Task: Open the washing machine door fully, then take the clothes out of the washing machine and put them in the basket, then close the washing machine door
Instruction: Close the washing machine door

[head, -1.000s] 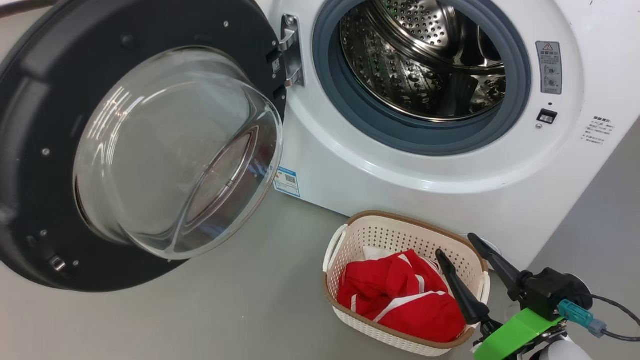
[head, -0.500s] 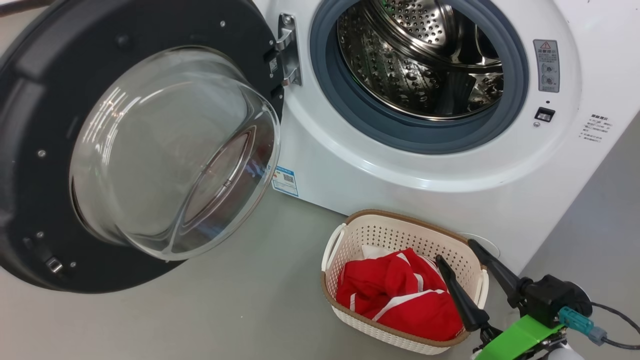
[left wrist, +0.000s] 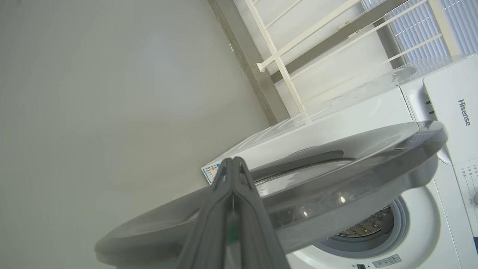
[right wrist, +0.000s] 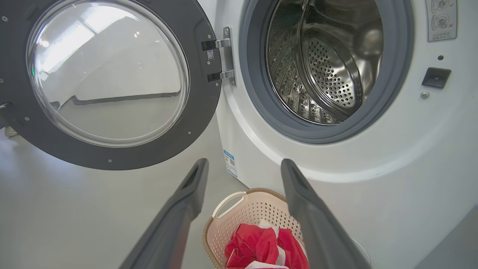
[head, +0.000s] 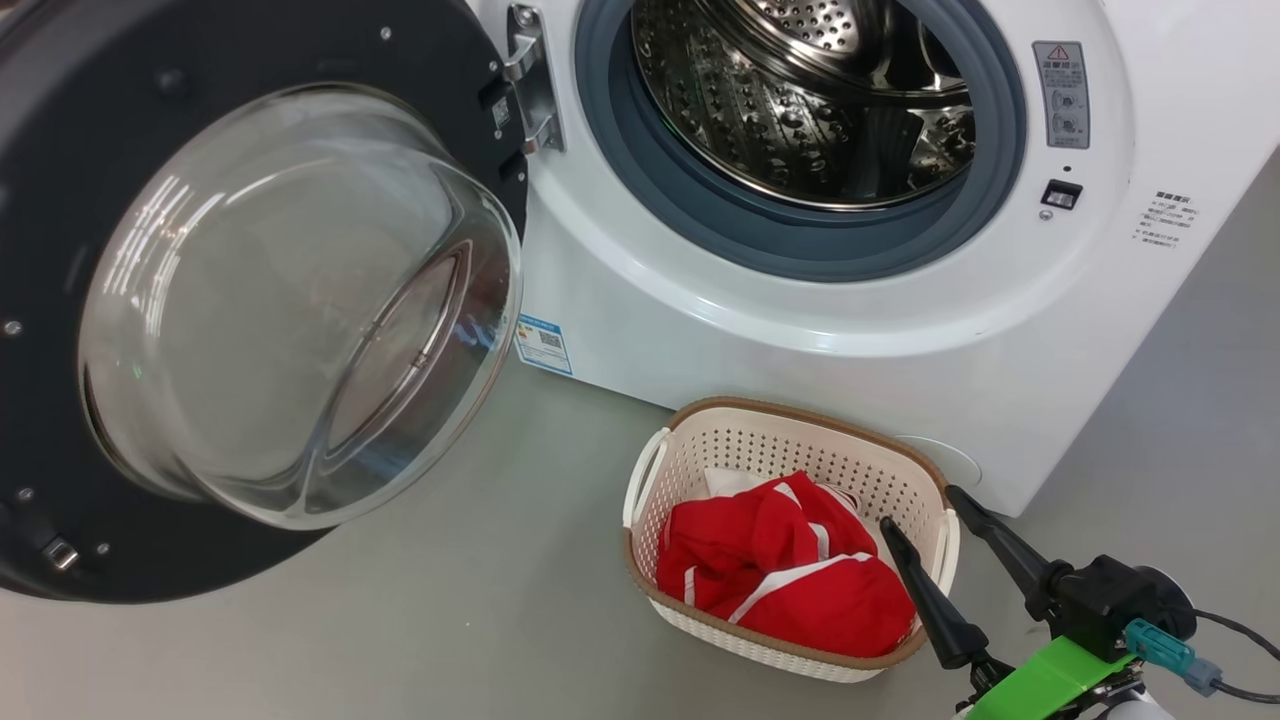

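Observation:
The washing machine (head: 800, 330) stands with its steel drum (head: 800, 100) showing no clothes. The washing machine door (head: 300, 300) hangs wide open to the left, glass bowl facing me. On the floor in front sits the basket (head: 800, 412) with the red clothes (head: 780, 575) in it. My right gripper (head: 918, 508) is open and empty, its fingertips over the basket's right rim. In the right wrist view the right gripper (right wrist: 243, 166) points at the machine above the basket (right wrist: 209, 231) and clothes (right wrist: 261, 243). My left gripper (left wrist: 232, 161) is shut, empty, by the door's outer face (left wrist: 336, 179).
Grey floor (head: 450, 620) lies open between the door and the basket. A white railing (left wrist: 276, 56) and a wall stand behind the machine in the left wrist view. A cable (head: 1240, 630) trails from my right wrist.
The head camera has moved, so the whole picture has slid left. My right gripper has drawn back a little toward the basket's right rim. Clothes and door look the same.

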